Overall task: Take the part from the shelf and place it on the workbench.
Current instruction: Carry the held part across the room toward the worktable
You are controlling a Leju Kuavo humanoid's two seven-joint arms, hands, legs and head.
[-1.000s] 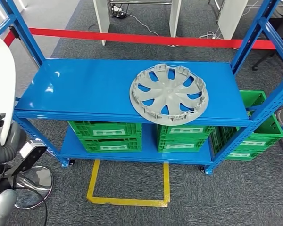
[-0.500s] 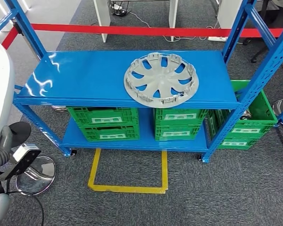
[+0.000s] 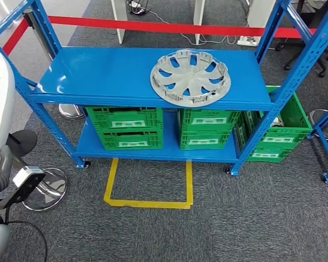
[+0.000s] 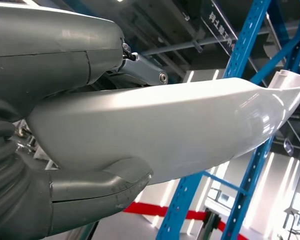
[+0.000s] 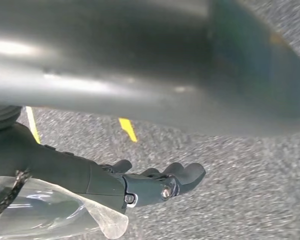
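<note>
from the rig's head camera i look down past my left arm (image 3: 1, 180), low at the frame's edge, to yellow floor tape (image 3: 147, 202) and beyond it the blue shelf (image 3: 92, 76). the right hand (image 5: 148, 182) hangs over grey carpet in its wrist view, fingers loosely extended and holding nothing. the left hand (image 4: 65, 200) sits close to the lens in its wrist view, holding the part between fingers and thumb. green crates (image 3: 125, 126) fill the lower tier. the part, a glossy white panel, is already off the shelf; a grey hubcap (image 3: 189, 77) lies flat on the top tier, right of centre, near the front edge. i judge the part light, stiff plastic, slick on its face. only the head view carries the hubcap; the wrist views give hand detail instead.
</note>
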